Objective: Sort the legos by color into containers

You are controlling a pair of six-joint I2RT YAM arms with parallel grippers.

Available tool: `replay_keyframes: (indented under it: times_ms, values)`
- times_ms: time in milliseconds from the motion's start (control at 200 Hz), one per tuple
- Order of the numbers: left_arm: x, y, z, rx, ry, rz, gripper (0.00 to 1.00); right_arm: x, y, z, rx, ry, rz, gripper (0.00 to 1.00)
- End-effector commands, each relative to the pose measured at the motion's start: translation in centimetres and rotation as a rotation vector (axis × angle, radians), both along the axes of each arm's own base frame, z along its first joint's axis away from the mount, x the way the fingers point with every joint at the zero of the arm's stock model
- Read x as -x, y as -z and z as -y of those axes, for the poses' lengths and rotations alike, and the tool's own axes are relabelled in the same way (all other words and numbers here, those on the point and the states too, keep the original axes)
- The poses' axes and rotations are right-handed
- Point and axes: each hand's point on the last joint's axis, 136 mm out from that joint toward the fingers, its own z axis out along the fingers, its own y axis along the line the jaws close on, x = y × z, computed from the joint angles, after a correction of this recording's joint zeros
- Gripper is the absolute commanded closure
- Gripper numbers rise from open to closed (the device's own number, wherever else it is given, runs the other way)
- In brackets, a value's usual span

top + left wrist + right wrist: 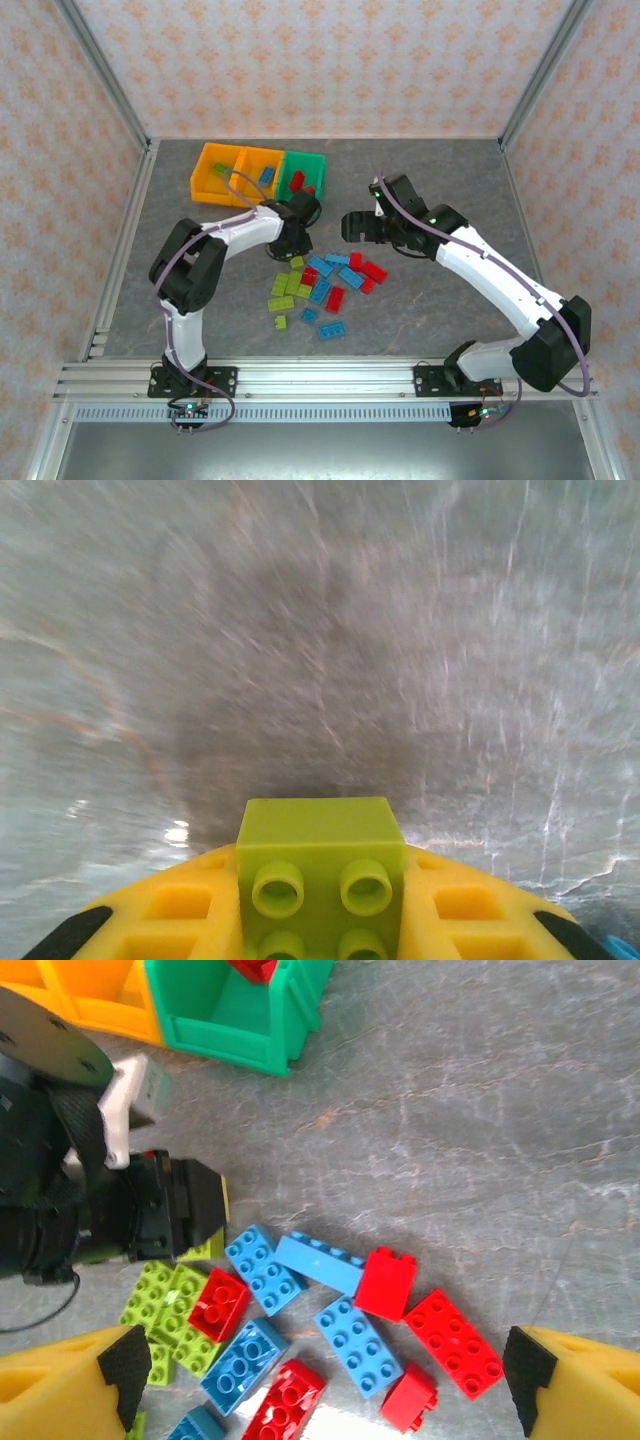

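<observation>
Loose legos (322,285) in lime green, light blue and red lie in a pile mid-table, shown close up in the right wrist view (350,1345). Three bins stand in a row at the back: a left orange bin (210,185), a middle orange bin (252,188) and a green bin (318,172). My left gripper (291,240) hangs between the green bin and the pile, shut on a lime green brick (320,865) held between its yellow fingers (480,910). My right gripper (325,1400) is open above the red and blue bricks, nothing between its pads (528,1378).
A lime brick (220,170) lies in the left orange bin, a blue one (267,176) in the middle bin and red ones (298,182) in the green bin (230,1020). The left gripper's black body (150,1210) sits close beside the pile. Metal frame posts border the table.
</observation>
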Motion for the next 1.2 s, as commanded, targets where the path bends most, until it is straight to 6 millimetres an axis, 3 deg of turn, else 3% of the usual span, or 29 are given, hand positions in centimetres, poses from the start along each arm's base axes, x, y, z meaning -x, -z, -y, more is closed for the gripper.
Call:
replay_keyframes:
  times_ms: [0, 125, 245, 325, 355, 515, 671, 726, 806, 946, 1056, 1081, 1196]
  values:
    - [-3.9, -8.1, -4.5, -0.019, -0.066, 0.244, 0.79, 0.2, -1.9, -1.9, -0.121, -0.044, 0.013, 0.07]
    - [-7.9, -13.2, -10.4, -0.083, -0.168, 0.370, 0.79, -0.4, -1.9, -2.5, -0.156, -0.035, 0.025, 0.07]
    - [-12.2, -15.5, -15.4, -0.186, -0.233, 0.445, 0.79, -0.8, -1.6, -2.4, -0.135, -0.019, 0.019, 0.07]
    - [-14.8, -15.7, -17.8, -0.210, -0.273, 0.454, 0.79, -0.9, -1.6, -2.2, -0.123, -0.009, 0.022, 0.07]
    - [-15.9, -14.5, -18.6, -0.205, -0.286, 0.430, 0.79, -0.9, -1.6, -2.1, -0.123, -0.005, 0.024, 0.07]
    - [-20.4, -13.7, -22.1, -0.194, -0.350, 0.429, 0.77, -0.6, -2.0, -1.7, -0.127, 0.007, 0.030, 0.07]
    - [-22.8, -12.8, -23.8, -0.170, -0.369, 0.393, 0.62, -0.2, -1.8, -0.9, -0.115, 0.034, 0.031, 0.07]
    - [-23.1, -12.8, -24.1, -0.169, -0.370, 0.388, 0.55, -0.1, -1.8, -0.6, -0.113, 0.046, 0.032, 0.07]
    - [-23.0, -14.0, -23.9, -0.152, -0.365, 0.405, 0.52, -0.2, -1.6, -0.3, -0.106, 0.068, 0.031, 0.07]
    - [-21.4, -18.1, -22.3, -0.066, -0.359, 0.489, 0.50, -0.8, -0.7, -0.2, -0.091, 0.098, 0.018, 0.06]
    - [-17.7, -21.8, -19.8, 0.018, -0.323, 0.566, 0.50, -1.2, 0.7, -1.1, -0.063, 0.064, -0.014, 0.07]
    - [-16.4, -23.6, -19.2, 0.031, -0.307, 0.608, 0.50, -1.3, 1.0, -1.3, -0.051, 0.059, -0.023, 0.08]
    - [-10.3, -26.9, -15.9, -0.011, -0.174, 0.701, 0.51, -1.1, 2.7, -2.8, 0.014, 0.005, -0.061, 0.10]
